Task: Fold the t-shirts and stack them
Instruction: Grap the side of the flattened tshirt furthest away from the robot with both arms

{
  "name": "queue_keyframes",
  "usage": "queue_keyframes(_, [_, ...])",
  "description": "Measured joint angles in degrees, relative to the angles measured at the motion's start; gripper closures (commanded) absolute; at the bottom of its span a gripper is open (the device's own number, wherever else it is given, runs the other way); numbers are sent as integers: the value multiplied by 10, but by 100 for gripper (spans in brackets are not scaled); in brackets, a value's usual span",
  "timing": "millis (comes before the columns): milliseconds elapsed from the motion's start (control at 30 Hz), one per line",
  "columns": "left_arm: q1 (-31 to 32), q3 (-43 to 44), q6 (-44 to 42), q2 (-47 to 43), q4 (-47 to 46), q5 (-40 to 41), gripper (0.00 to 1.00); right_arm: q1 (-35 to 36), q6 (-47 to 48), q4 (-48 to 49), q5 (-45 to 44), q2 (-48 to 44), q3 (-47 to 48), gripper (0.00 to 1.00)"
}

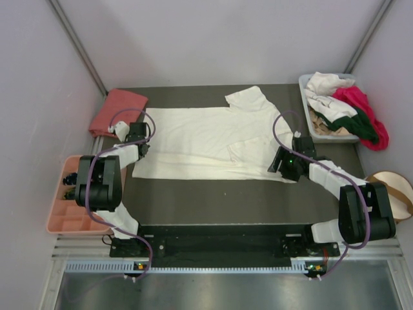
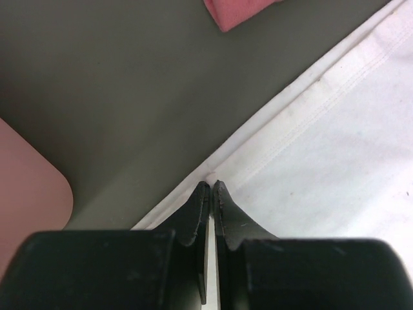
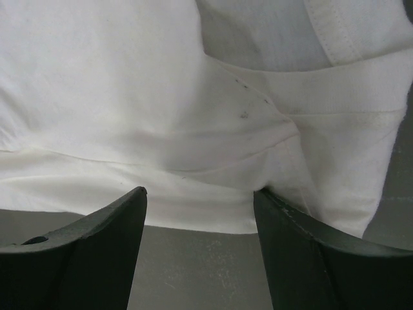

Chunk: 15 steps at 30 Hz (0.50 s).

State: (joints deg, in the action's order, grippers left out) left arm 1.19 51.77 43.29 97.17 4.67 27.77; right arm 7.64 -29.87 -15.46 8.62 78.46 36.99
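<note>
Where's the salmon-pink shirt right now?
In the top view, the salmon-pink shirt lies at the far-left corner of the table, just left of the spread cream-white shirt and beyond the left hand.

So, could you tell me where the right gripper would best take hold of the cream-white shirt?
Probably its near edge, beside the sleeve. The cream-white shirt lies flat, so only an edge gives something to pinch, and the open right gripper faces that one from the near side; come in low.
</note>
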Motion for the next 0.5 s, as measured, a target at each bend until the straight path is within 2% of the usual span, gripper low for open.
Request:
queue_keyframes(233, [0, 3, 0, 0, 4, 4, 100, 0, -2, -2, -1, 3, 3, 32])
queue_keyframes(333, [0, 3, 0, 0, 5, 4, 96, 0, -3, -2, -1, 3, 3, 32])
queue_keyframes(400, [0, 3, 0, 0, 5, 4, 93, 0, -3, -2, -1, 3, 3, 32])
queue_keyframes(500, [0, 3, 1, 0, 6, 4, 77, 0, -3, -4, -2, 2, 3, 32])
